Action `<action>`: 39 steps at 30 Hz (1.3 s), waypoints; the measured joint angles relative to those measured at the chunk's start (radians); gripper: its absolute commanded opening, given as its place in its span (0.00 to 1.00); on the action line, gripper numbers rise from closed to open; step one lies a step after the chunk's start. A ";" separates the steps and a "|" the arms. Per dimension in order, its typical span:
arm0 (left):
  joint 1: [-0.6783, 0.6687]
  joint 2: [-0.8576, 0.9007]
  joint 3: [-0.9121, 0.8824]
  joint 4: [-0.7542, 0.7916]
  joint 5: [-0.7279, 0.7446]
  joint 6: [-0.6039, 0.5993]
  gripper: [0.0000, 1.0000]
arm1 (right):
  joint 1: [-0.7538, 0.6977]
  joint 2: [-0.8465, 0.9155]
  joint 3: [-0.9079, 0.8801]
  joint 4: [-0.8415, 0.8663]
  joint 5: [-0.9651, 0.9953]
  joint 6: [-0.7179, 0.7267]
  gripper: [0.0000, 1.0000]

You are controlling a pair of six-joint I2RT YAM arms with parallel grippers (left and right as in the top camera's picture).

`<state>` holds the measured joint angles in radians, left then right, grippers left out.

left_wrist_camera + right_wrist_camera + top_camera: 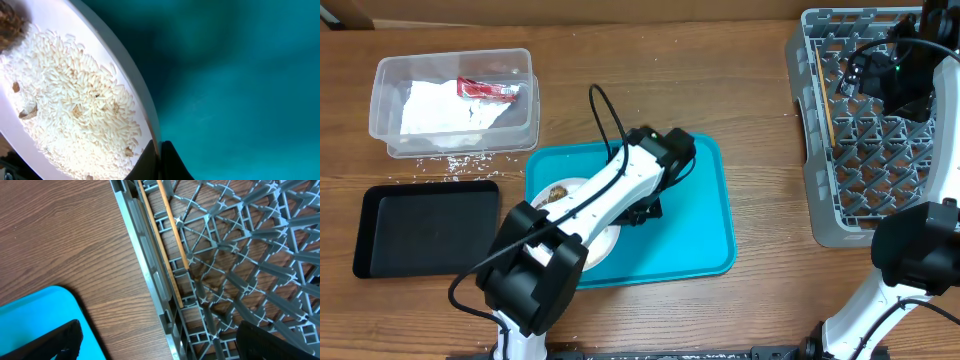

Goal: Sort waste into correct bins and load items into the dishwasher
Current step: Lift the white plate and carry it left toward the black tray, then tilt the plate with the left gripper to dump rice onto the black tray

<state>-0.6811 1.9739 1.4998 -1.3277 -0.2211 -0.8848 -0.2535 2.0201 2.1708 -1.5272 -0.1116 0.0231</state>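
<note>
**A:** Step in hand?

**B:** Clearing the round white plate (131, 82), by the look of the grip. Pinched shut on its rim with the left fingers (171, 161), just above the teal serving tray (700, 230).

**A:** Loaded with what?

**B:** Heaped with white rice (85, 100), plus a brown food lump (558, 190) at one edge. Not ready for racking yet.

**A:** And on the right?

**B:** Spread wide, gripping nothing: right fingers (52, 342), hovering over the grey dish rack (880, 150), close above the wooden chopsticks (174, 230) lying along its edge.

**A:** Bins?

**B:** Clear plastic tub (382, 110) at the far left of the surface (720, 80), with the crumpled napkin (440, 110) and red wrapper (488, 90) inside. Black tray (430, 228) just nearer the robot, nothing visible in it. Stray grains (450, 160) scattered between the two.

**A:** Next move?

**B:** Most likely: lift the plate higher by that rim, carry it level towards the bins, then tip until rice and lump slide off. Cannot tell for certain which bin for food; black tray a fair guess, given paper and wrapper in the tub. Worth watching the one-sided pinch: likely to sag and spill early. Only afterwards across to the rack.
</note>
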 measured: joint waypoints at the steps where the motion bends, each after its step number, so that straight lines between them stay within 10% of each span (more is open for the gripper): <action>1: 0.000 0.000 0.021 -0.012 -0.003 0.000 0.04 | 0.000 0.000 0.000 0.000 0.000 0.000 1.00; 13: 0.055 0.000 0.232 -0.189 -0.037 0.006 0.04 | 0.000 0.000 0.000 0.001 0.000 0.000 1.00; 24: 0.440 -0.030 0.282 -0.216 -0.061 0.082 0.04 | 0.000 0.000 0.000 0.000 0.000 0.000 1.00; 39: 0.886 -0.030 0.282 -0.073 0.318 0.387 0.04 | 0.000 0.000 0.000 0.000 0.000 0.000 1.00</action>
<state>0.2050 1.9438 1.7813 -1.4010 0.0967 -0.4980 -0.2535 2.0201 2.1708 -1.5269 -0.1112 0.0231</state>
